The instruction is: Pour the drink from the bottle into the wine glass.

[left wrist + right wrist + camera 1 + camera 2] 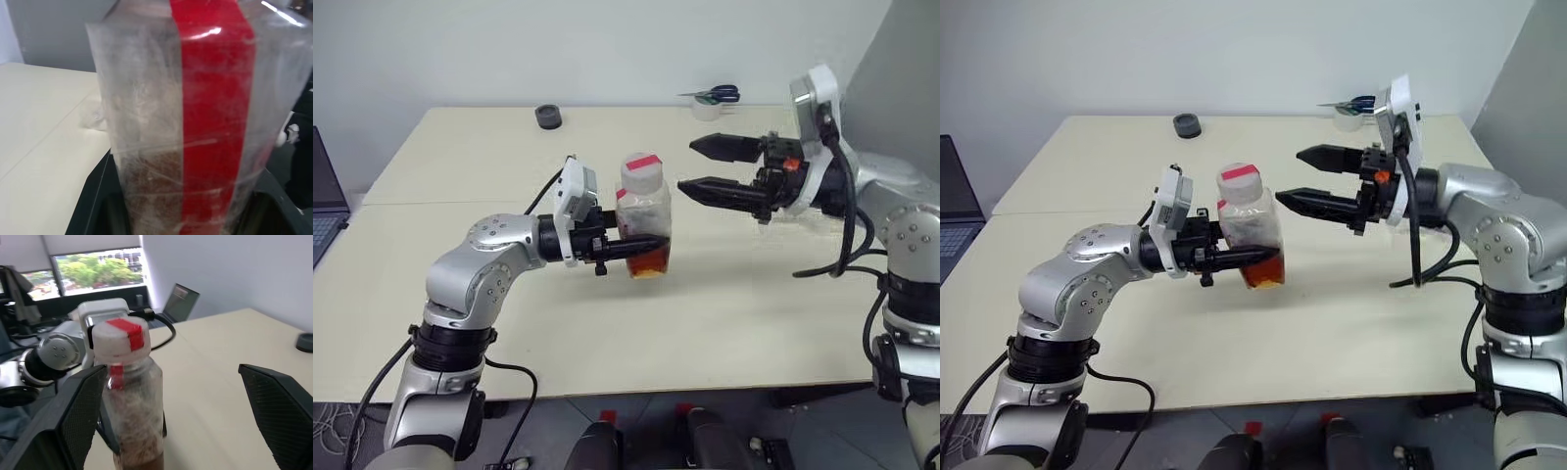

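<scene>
left gripper [641, 245] clamped on the bottle [643, 223] at its lower body, bottle held upright off the table [460, 176], long axis vertical, cap [641, 164] on top at 12 o'clock; the drink [649, 262] sits as a shallow amber layer at the bottom of the bottle, level with the closed fingers; right gripper [701, 164] spread wide, holding nothing, pointing level toward the bottle from its 3 o'clock side in the head views; the fingertips stop just short of the cap and shoulder, apart from it; right wrist view has the cap between the two open fingers but well beyond them, so no contact yet.

key relation: cap lies straight ahead of the right gripper, roughly at finger height, lower finger about level with the bottle's shoulder; right arm is the free one and nearest the cap; my read: next is uncapping, the right closing in on the cap while the left holds the body steady.

wine glass: can't locate it from here.
</scene>
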`<state>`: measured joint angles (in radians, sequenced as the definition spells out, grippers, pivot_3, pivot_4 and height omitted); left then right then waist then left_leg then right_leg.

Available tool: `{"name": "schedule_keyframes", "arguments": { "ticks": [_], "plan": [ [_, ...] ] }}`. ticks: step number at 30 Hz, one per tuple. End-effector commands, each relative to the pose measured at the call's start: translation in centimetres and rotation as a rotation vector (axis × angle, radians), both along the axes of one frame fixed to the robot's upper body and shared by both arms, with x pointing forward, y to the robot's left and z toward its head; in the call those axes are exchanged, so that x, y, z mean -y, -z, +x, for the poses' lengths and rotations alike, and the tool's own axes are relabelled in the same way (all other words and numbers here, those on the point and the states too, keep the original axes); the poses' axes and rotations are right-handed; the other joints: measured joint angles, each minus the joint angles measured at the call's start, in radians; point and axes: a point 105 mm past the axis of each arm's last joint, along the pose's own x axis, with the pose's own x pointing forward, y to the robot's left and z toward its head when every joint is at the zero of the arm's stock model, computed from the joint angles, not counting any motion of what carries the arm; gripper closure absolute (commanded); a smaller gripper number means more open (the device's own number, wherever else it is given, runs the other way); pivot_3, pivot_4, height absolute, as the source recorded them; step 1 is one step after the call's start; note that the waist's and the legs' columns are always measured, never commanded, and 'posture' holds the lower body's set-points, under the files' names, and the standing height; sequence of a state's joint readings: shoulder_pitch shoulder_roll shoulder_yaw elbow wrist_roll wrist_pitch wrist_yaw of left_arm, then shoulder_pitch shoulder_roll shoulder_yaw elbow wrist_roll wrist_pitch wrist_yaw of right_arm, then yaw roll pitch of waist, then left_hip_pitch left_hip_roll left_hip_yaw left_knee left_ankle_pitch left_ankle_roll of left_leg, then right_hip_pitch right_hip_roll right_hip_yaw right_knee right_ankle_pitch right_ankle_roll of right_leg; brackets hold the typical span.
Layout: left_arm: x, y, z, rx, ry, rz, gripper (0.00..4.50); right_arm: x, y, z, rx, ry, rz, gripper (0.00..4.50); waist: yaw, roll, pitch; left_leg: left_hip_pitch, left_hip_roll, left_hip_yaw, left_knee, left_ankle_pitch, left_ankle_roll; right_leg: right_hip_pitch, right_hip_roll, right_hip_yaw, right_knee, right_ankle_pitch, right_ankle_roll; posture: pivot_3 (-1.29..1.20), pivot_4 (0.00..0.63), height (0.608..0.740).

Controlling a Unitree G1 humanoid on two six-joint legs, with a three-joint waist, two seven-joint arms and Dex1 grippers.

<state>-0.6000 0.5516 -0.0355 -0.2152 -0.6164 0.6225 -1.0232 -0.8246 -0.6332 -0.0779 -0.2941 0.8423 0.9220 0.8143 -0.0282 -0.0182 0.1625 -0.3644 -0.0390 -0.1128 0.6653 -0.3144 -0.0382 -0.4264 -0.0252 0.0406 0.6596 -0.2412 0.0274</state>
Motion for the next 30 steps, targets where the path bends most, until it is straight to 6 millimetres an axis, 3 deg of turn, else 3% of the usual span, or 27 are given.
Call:
{"name": "schedule_keyframes", "arguments": {
  "ticks": [1,5,11,22,30],
  "plan": [
    [0.2,-0.4,0.7,0.073,-0.053,-0.01,2.69,-0.9,-1.2,-1.1,0.133,0.086,0.023,0.02,-0.003,0.0,0.0,0.0,0.0,0.0,0.0,0.0,0.0,0.0,0.0,0.0,0.0,0.0,0.0,0.0,0.15,0.74],
    [1.1,0.4,2.2,0.124,-0.121,0.001,2.69,-2.5,-0.9,-0.7,0.176,0.187,0.06,0.02,-0.001,0.0,0.0,0.001,0.0,0.0,0.001,0.0,0.0,0.0,0.0,0.0,0.002,0.0,0.0,0.0,0.15,0.74],
    [2.4,1.2,2.9,0.146,-0.135,-0.006,2.69,-3.3,-0.5,0.4,0.193,0.289,0.097,0.02,0.0,0.0,0.0,0.0,0.0,0.0,0.001,0.0,0.0,-0.001,0.0,0.0,0.002,0.0,0.0,0.0,0.15,0.74],
    [2.1,1.3,2.8,0.146,-0.126,-0.003,2.69,-4.0,1.1,-0.7,0.112,0.219,0.078,0.02,-0.001,0.0,0.0,0.0,0.0,0.001,0.001,0.0,0.0,-0.001,0.0,0.001,0.002,0.0,0.0,0.0,0.15,0.74],
    [2.1,1.2,3.1,0.15,-0.134,-0.005,2.69,-3.9,0.8,-0.5,0.111,0.235,0.097,0.02,-0.001,0.0,0.0,0.0,0.0,0.0,0.001,0.0,0.0,-0.001,0.0,0.0,0.002,0.0,0.0,0.0,0.15,0.74]
  ]
}}
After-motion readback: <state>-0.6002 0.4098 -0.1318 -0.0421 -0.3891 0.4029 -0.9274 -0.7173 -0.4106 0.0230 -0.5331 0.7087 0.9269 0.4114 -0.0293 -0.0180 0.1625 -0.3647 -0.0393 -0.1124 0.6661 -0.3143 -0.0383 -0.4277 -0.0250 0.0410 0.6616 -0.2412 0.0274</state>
